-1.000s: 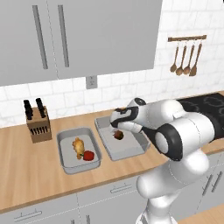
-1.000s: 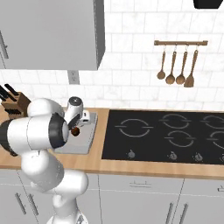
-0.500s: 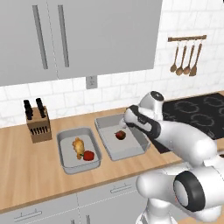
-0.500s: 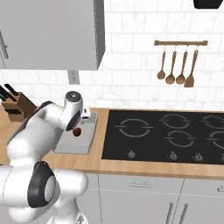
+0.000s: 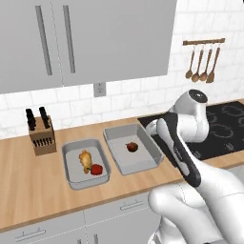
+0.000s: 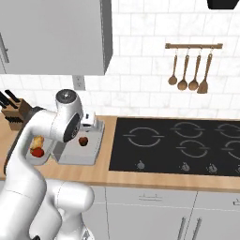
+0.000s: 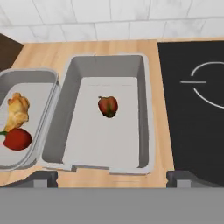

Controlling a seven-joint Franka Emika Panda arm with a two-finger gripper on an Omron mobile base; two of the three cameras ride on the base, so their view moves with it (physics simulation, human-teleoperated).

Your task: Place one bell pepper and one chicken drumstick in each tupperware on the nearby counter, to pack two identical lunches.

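Note:
Two light-grey tupperware trays sit side by side on the wooden counter [image 5: 28,186]. The left tupperware [image 5: 72,178] holds a golden chicken drumstick [image 5: 85,158] and a red bell pepper [image 5: 96,169]. In the right tupperware [image 5: 155,155] a darker bell pepper [image 5: 132,147] lies alone near the middle. My gripper [image 7: 113,178] is open and holds nothing; it hovers above the right tray's near rim [image 7: 148,109], looking down at the pepper [image 7: 107,106]. The drumstick [image 7: 17,111] and the red pepper [image 7: 16,139] appear at the left. From the right base, the gripper [image 6: 90,127] is just above the tray [image 6: 93,150].
A black cooktop [image 5: 224,124] lies directly right of the right tray. A knife block [image 5: 40,136] stands at the back left. Wooden utensils [image 5: 202,62] hang on the tiled wall, and grey cabinets [image 5: 95,38] hang over the counter.
The arm has swung right and drawn the hand up and back from over the right tray. The pepper in that tray has shifted slightly to the right, and the food in the left tray stays put.

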